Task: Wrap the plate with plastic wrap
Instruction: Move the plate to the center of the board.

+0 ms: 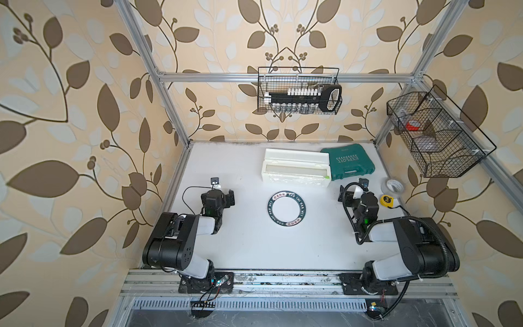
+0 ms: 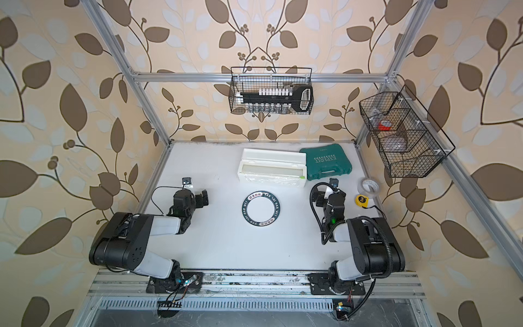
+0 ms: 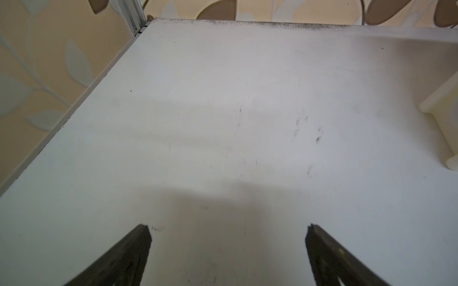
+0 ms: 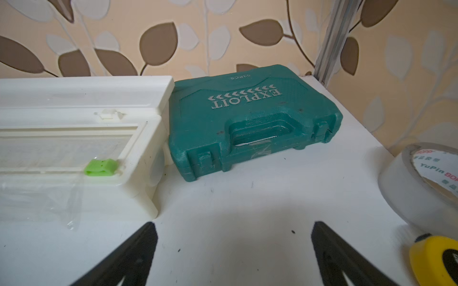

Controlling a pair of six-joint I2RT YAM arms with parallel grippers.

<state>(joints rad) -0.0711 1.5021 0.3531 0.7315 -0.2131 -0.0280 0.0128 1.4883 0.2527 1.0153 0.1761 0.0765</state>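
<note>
— Where's the plate (image 1: 287,209)?
— Flat on the table (image 1: 249,240), between the two arms.
— And the wrap (image 4: 44,198)?
— A flap of it hangs from the front of the white box (image 4: 86,91) behind the plate, next to the green case (image 4: 247,118).
— The grippers?
— The left gripper (image 3: 228,226) is spread wide over the table, holding nothing. The right gripper (image 4: 234,224) is wide and empty too, with the tape (image 4: 409,188) beside it.

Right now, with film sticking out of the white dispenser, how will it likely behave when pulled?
The plastic wrap looks thin and crinkled, so it is probably floppy and very light. Its loose edge seems to hang free in front of the box.
</note>
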